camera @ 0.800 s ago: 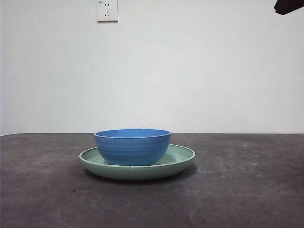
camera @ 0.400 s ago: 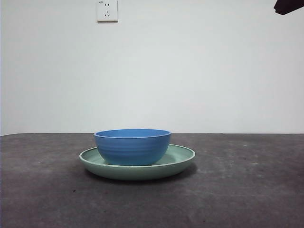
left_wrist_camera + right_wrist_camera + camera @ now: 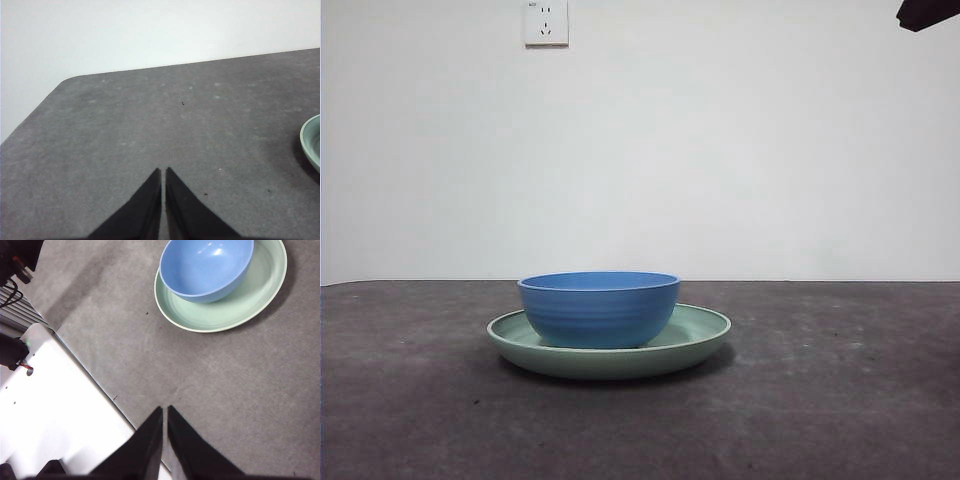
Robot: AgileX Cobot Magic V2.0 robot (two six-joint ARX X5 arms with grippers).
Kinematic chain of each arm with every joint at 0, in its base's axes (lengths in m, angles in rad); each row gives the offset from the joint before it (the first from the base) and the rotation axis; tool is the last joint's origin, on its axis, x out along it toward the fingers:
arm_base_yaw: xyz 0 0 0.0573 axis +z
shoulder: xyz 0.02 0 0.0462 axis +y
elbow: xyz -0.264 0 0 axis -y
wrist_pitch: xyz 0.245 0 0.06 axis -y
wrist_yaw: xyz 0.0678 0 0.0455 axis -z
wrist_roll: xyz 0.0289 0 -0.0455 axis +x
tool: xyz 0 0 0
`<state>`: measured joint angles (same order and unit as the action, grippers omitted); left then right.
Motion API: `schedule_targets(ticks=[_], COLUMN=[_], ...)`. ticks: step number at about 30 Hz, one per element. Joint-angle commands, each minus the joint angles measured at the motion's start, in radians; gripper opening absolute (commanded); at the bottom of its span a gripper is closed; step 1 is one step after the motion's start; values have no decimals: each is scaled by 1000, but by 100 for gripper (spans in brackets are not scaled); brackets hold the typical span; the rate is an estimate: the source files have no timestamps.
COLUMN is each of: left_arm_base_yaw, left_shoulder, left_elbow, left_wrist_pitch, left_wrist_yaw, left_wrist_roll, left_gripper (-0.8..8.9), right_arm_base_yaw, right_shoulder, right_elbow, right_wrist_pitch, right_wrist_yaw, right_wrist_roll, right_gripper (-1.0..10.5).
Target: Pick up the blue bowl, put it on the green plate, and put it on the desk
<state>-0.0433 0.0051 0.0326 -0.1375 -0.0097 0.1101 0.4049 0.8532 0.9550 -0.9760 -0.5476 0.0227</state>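
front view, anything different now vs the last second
Nothing visibly changed. The blue bowl sits in the green plate on the desk as before, untouched, and the same black arm tip stays at the top corner.

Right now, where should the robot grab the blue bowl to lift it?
Probably by the rim, coming down from above. The blue bowl sits upright in the green plate, open side up, and its rim stands well above the plate's edge, so one finger could go inside the wall and one outside.

left gripper (image 3: pixel 163 172): fingers closed | right gripper (image 3: pixel 164 411): fingers closed, apparently raised
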Motion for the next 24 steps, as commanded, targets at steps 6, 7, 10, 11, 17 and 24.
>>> schedule_targets(ticks=[6, 7, 10, 11, 17, 24], left_arm_base_yaw=[1, 1, 1, 1, 1, 1], left_shoulder=[-2, -2, -2, -2, -2, -2], left_elbow=[-21, -21, -21, -21, -21, -21], left_wrist_pitch=[-53, -53, -52, -52, -52, -52], left_wrist_yaw=[-2, -2, -2, -2, -2, -2], left_wrist_roll=[-60, -85, -103, -103, -103, -103], left_gripper=[15, 15, 15, 15, 15, 15], right_arm_base_yaw=[6, 6, 6, 6, 6, 6], right_shoulder=[8, 8, 8, 8, 8, 8], right_elbow=[19, 19, 19, 19, 19, 19], right_wrist_pitch=[8, 8, 8, 8, 8, 8], right_wrist_yaw=[-3, -3, -3, -3, -3, -3], right_wrist_roll=[-9, -9, -9, -9, -9, -9], right_gripper=[8, 8, 8, 8, 8, 8])
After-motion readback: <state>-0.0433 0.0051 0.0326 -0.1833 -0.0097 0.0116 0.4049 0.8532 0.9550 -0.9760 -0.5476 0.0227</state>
